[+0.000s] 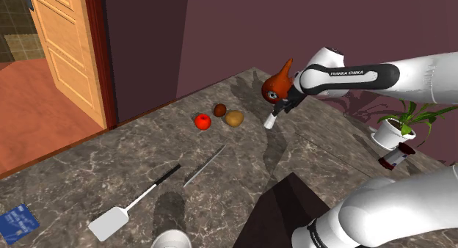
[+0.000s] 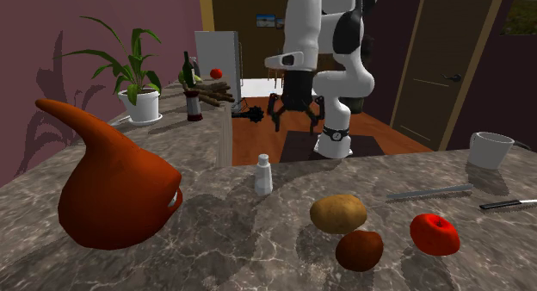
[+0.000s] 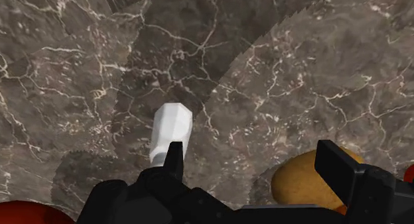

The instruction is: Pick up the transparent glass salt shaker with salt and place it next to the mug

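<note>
Veined marble counter [image 1: 73, 173] bears a faceted white shaker [image 2: 263, 175].

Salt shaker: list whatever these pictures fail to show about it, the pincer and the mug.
1. Wrist view: the salt shaker has its lower end behind a finger of the open pincer; contact cannot be told.
2. Every view: it is drawn plain white, so material and contents cannot be made out.
3. Shoulder view: the mug is cut off by the bottom edge.
4. Same view: the pincer's fingers are too small to tell apart.
</note>
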Controlling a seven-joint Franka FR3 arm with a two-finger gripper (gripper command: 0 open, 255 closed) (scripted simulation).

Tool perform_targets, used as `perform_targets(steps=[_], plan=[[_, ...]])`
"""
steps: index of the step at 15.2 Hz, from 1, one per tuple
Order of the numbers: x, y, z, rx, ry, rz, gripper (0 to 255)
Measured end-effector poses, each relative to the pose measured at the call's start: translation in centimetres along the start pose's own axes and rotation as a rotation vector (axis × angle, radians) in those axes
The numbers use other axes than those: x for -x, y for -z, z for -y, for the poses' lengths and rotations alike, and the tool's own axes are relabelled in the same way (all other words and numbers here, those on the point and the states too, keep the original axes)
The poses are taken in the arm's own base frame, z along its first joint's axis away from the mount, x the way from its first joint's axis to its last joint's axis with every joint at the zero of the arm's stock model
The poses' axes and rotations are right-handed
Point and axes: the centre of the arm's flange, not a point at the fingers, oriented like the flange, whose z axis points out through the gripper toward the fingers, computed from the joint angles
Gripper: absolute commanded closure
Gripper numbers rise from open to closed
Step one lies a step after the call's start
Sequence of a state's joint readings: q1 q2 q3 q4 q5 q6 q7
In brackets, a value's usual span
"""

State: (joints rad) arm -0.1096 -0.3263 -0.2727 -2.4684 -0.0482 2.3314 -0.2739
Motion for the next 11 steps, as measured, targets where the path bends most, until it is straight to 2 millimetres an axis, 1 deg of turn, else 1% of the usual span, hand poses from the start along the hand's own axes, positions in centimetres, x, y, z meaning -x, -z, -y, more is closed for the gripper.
perform_targets(steps=[3,6,8,11], plan=[[-0.9,-2.4,-2.6,0.008,-0.001,-0.012,0],[-2.5,-4.6,-5.4,0.018,-0.003,-0.024,0],[-2.9,-5.8,-6.2,0.021,-0.003,-0.028,0],[-2.9,-7.4,-6.5,0.022,-0.003,-0.029,0]])
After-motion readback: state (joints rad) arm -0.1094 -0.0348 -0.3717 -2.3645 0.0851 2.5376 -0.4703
